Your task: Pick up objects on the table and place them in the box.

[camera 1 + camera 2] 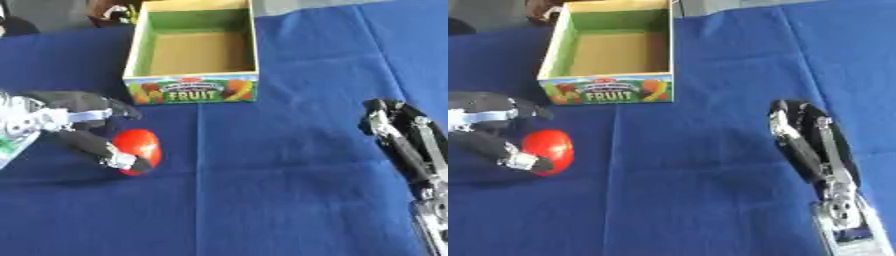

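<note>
A red rounded object lies on the blue cloth at the left. My left hand comes in from the left edge, its fingers spread wide, one at the red object's near left side and the other clear of it. The open cardboard box marked FRUIT stands at the far middle, green inside, with nothing in it. My right hand rests at the right, fingers pointing up and relaxed, holding nothing.
A blue cloth covers the whole table, with a fold line running down the middle. Dark shapes lie beyond the table's far left edge.
</note>
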Robot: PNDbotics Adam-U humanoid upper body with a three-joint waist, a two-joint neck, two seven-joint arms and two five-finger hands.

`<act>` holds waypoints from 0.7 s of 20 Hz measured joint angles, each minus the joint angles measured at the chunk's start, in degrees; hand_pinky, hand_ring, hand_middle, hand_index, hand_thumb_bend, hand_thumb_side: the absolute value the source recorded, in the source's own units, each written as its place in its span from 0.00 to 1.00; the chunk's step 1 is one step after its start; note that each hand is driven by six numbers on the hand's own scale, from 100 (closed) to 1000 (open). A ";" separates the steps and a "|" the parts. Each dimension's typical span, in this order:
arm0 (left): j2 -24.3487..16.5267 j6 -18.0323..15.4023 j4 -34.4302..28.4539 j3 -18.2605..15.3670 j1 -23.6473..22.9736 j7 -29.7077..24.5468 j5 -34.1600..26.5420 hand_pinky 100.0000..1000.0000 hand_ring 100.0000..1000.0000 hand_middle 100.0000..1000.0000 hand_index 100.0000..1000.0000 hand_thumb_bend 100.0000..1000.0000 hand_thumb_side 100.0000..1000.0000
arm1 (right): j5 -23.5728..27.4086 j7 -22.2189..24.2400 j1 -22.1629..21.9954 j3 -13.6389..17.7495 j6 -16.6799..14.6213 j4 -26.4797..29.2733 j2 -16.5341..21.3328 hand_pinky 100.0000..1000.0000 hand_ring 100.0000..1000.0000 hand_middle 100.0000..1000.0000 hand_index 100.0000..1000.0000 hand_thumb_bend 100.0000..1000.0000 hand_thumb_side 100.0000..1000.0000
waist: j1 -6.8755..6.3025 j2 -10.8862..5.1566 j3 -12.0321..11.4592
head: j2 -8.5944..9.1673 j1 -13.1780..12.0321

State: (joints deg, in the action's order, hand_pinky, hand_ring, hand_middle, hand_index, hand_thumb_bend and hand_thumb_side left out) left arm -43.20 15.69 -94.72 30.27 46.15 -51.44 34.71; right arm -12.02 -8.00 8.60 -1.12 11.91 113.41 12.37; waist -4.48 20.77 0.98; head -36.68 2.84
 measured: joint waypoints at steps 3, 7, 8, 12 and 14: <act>0.94 -0.27 2.10 0.24 0.41 -0.04 0.50 0.37 0.73 0.87 1.00 0.77 0.86 | -0.01 0.10 0.00 -0.11 0.05 0.00 -0.01 0.60 0.55 0.46 0.68 0.00 0.62 | -0.01 0.12 0.10 | 0.01 -0.18; 1.48 -0.84 3.99 0.39 0.73 -0.11 1.18 0.29 0.66 0.86 1.00 0.77 0.85 | -0.04 0.16 0.01 -0.30 0.01 0.00 -0.04 0.60 0.55 0.45 0.67 0.00 0.62 | -0.01 0.29 0.21 | 0.03 -0.26; 1.56 -0.98 4.43 0.54 0.73 -0.11 1.29 0.28 0.66 0.86 1.00 0.77 0.84 | -0.04 0.17 0.01 -0.30 0.01 0.00 -0.05 0.60 0.55 0.45 0.67 0.00 0.62 | -0.01 0.38 0.23 | 0.04 -0.31; 1.95 -1.83 5.65 0.76 0.81 -0.07 1.44 0.24 0.64 0.86 1.00 0.78 0.83 | -0.05 0.17 0.02 -0.32 0.00 0.00 -0.07 0.60 0.55 0.45 0.67 0.00 0.62 | -0.02 0.49 0.40 | 0.06 -0.46; 1.95 -2.16 5.94 0.80 0.90 -0.03 1.28 0.23 0.64 0.86 1.00 0.78 0.82 | -0.06 0.17 0.02 -0.32 0.00 0.00 -0.08 0.60 0.55 0.45 0.67 0.00 0.62 | -0.02 0.49 0.41 | 0.08 -0.53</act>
State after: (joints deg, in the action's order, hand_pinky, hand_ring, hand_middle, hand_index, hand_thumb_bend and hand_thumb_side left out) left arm -41.26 13.53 -88.78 31.06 47.06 -51.47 36.00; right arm -12.08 -7.83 8.62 -1.44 11.91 113.41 12.29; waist -4.50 21.26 1.39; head -36.60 2.31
